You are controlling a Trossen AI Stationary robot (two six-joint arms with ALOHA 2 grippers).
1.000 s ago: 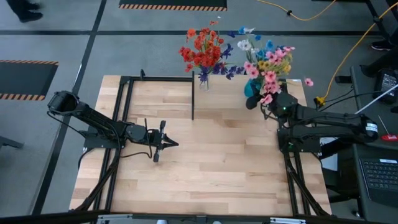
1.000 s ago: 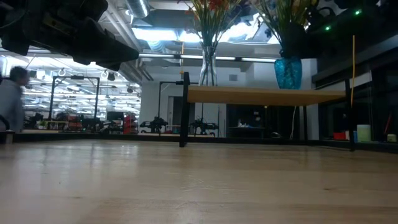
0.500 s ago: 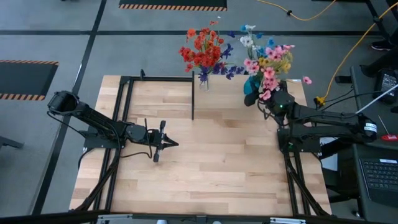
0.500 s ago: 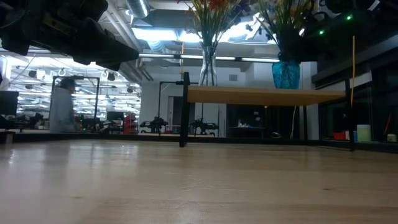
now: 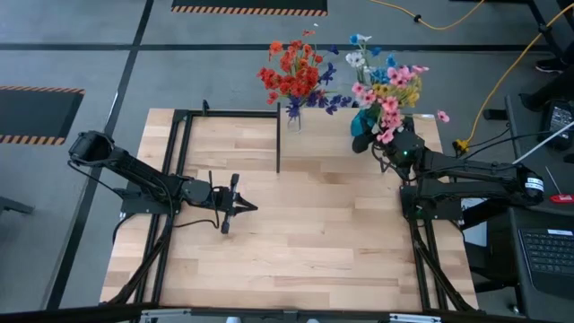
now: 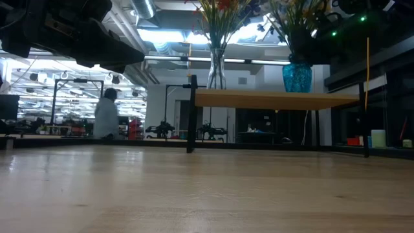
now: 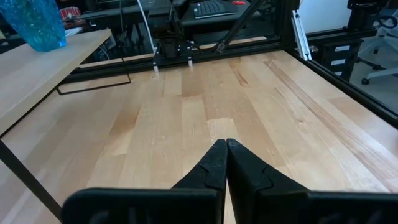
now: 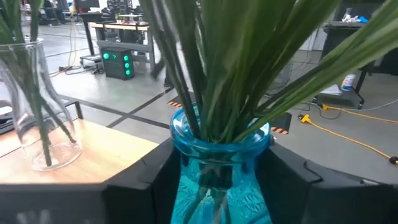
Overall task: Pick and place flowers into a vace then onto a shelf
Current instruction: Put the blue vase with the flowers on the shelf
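Observation:
The blue glass vase [image 8: 221, 177] holds mixed pink, yellow, white and blue flowers [image 5: 387, 94] and stands on its base on the shelf [image 6: 278, 99], at its right end. My right gripper [image 8: 221, 155] is level at the vase, open, with one finger on each side of its upper body. A clear vase [image 5: 293, 117] with red and purple flowers [image 5: 291, 70] stands on the shelf's left end. My left gripper [image 5: 249, 207] hangs shut over the table's left half and holds nothing. My right gripper has its fingers [image 8: 146, 180] close beside the blue vase's upper body [image 8: 186, 168], coming level from the table's right side. Whether they touch the glass I cannot tell. The vase stands upright on the shelf.
The shelf's thin black legs [image 5: 278, 144] stand on the tabletop [image 5: 305, 242]. Black frame rails [image 5: 166, 224] run along the table's left and right sides. A person [image 6: 105, 116] walks in the room beyond the table.
The bouquet in the blue vase has swayed a little toward the table's far edge, while the vase stays on the shelf. In the room behind, a person has walked from left to right.

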